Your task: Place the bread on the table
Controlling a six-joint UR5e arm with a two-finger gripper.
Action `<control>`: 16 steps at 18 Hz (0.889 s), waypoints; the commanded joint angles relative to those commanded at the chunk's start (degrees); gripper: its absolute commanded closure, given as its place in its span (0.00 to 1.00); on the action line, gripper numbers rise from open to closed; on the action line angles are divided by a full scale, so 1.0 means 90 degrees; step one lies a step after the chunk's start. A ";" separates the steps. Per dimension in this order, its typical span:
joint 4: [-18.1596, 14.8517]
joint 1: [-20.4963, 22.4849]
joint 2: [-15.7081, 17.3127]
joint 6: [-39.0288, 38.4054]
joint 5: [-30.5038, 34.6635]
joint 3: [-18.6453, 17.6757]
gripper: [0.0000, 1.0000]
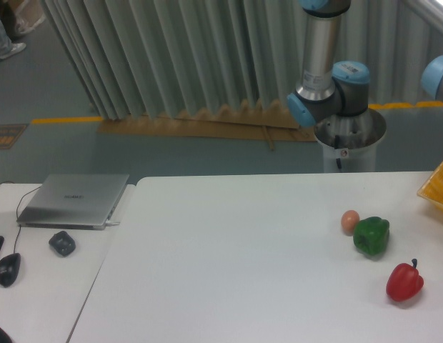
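— End effector? Out of frame; grip impossible to tell. Only arm (pixel 323 64) joints visible beyond the tabletop (pixel 229 264) far edge.
— Bread? Nowhere visible. Toward the right edge: peach ball (pixel 350 221) touching green pepper (pixel 371 236), red pepper (pixel 404 281) nearer the front. Yellow basket (pixel 437 189) at the right edge.

Two peppers — green pepper (pixel 371 236), red pepper (pixel 404 281) — one peach ball (pixel 350 221).

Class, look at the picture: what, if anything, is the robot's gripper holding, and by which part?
It cannot be told: the gripper is out of frame, and only the arm shows. No bread is visible on the table.
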 joint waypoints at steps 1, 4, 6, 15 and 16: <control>-0.0079 -0.0029 0.0098 -0.0243 -0.0071 0.0010 1.00; -0.0430 -0.0243 0.0235 -0.0810 -0.0110 0.0097 1.00; -0.0567 -0.0371 0.0410 -0.1297 -0.0479 0.0127 1.00; -0.0051 -0.1318 0.0372 -0.3885 -0.0970 0.0322 1.00; 0.0008 -0.1396 0.0343 -0.4101 -0.0989 0.0322 1.00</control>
